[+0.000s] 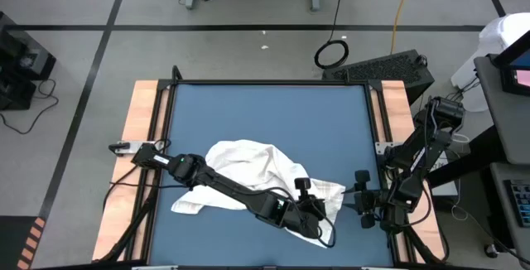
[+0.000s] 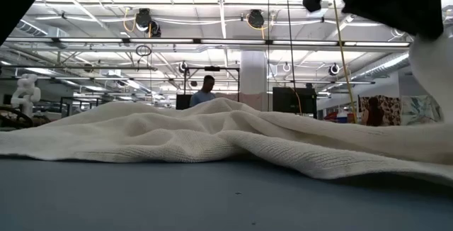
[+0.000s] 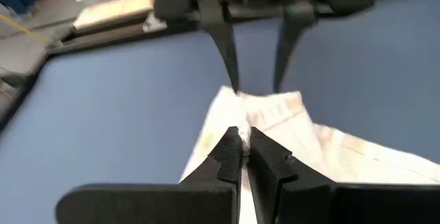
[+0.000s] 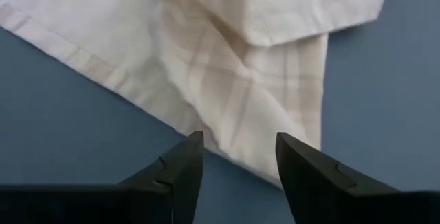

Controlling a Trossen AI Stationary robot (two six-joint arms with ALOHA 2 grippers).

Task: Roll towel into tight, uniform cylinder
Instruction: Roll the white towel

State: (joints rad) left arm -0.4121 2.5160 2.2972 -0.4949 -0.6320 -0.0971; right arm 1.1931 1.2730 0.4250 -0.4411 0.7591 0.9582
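Note:
The white towel (image 1: pixel 248 166) with faint checked lines lies crumpled on the blue mat (image 1: pixel 265 108), toward its near edge. In the low view the towel (image 2: pixel 212 132) spreads across the whole width. My left arm reaches over it from the table's left, and my left gripper (image 1: pixel 323 220) is shut on the cloth near the towel's near right part. My right gripper (image 1: pixel 352 197) stands open at the towel's right corner (image 4: pixel 275 162); its fingers (image 3: pixel 227 59) show beyond the cloth in the left wrist view. Whether they touch the cloth I cannot tell. My left gripper pinches a bunch of the towel's cloth (image 3: pixel 242 129) between its two fingertips, near the towel's right end. The fingers come slanting down from the table's left. The cloth rises to the fingers there (image 2: pixel 432 68), and the rest of the towel lies slack on the mat.
Wooden strips (image 1: pixel 139 137) run along the mat's left and right sides. Bare mat lies on the far half. A white rounded object (image 1: pixel 503 34) and dark equipment stand off the table at the right. A person (image 2: pixel 207 88) stands far back in the room.

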